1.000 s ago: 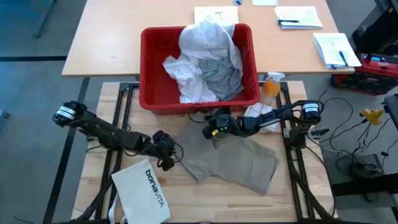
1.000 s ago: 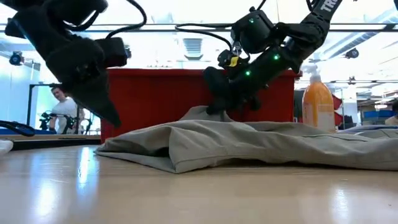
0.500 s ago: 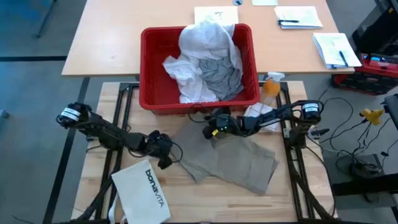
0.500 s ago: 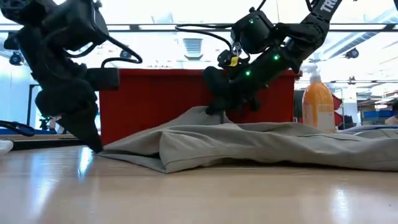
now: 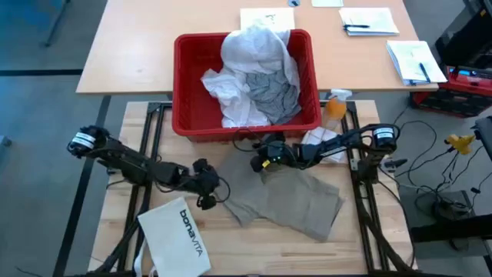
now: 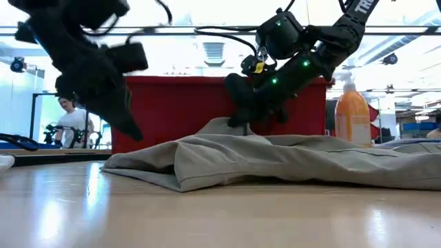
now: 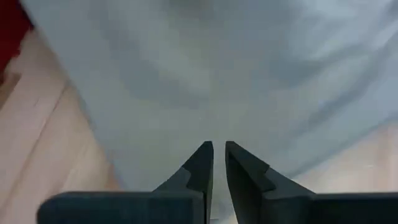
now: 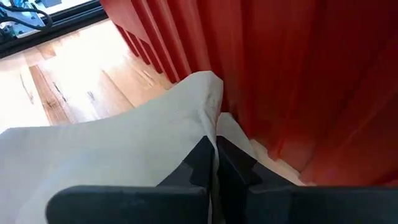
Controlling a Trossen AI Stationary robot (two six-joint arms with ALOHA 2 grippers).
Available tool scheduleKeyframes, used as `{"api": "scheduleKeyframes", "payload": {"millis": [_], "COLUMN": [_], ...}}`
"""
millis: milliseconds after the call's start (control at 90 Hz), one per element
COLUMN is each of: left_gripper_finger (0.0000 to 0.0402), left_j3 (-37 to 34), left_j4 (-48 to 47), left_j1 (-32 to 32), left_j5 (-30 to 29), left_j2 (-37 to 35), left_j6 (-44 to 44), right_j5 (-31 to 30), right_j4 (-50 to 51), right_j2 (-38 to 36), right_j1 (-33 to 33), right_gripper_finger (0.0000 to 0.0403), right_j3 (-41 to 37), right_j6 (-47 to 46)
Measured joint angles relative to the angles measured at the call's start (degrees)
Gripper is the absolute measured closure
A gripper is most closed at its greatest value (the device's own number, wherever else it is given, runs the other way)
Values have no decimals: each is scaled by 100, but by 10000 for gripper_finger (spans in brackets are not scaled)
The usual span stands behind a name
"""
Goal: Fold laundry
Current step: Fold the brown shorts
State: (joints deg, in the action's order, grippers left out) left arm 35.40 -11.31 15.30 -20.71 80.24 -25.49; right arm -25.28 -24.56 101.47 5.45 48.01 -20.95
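While the red basket (image 5: 184, 92) at the back of the table holds the white shirt (image 5: 257, 46) and the grey T-shirt (image 5: 270, 94), the khaki piece (image 5: 288, 200) lies spread on the wooden table (image 5: 138, 138) in front of it, its long axis running slantwise from the basket toward the front right. Its far edge is lifted just beside the basket wall, where the right gripper (image 8: 214, 155) has its fingers pressed together on a pinch of that cloth. Its near-left edge lies toward the left gripper (image 5: 206, 190), which hangs just beside and slightly above it, tips aimed at the fabric and nearly touching each other, holding nothing. Of the two arms, the left one is plainly nearer that free edge, so the next grasp probably falls to it, reaching rightward and down. Near the front left corner lies a white bag (image 5: 175, 238), apart from the garment.
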Motion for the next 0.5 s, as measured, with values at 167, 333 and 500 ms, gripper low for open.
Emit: {"api": "scheduleKeyframes", "payload": {"millis": [167, 333, 500], "left_gripper_finger": [376, 376, 376], "left_j3": [-42, -25, -18], "left_j4": [-9, 65, 87], "left_j1": [-82, -84, -86], "left_j5": [497, 611, 722], "left_j2": [289, 666, 832], "left_j6": [-76, -322, -606], "right_j5": [-2, 7, 26], "right_j4": [-2, 8, 74], "right_j2": [0, 0, -37], "right_j1": [0, 7, 7], "right_gripper_finger": [403, 403, 399], "right_j3": [0, 0, 0], "right_j6": [-11, -72, -22]}}
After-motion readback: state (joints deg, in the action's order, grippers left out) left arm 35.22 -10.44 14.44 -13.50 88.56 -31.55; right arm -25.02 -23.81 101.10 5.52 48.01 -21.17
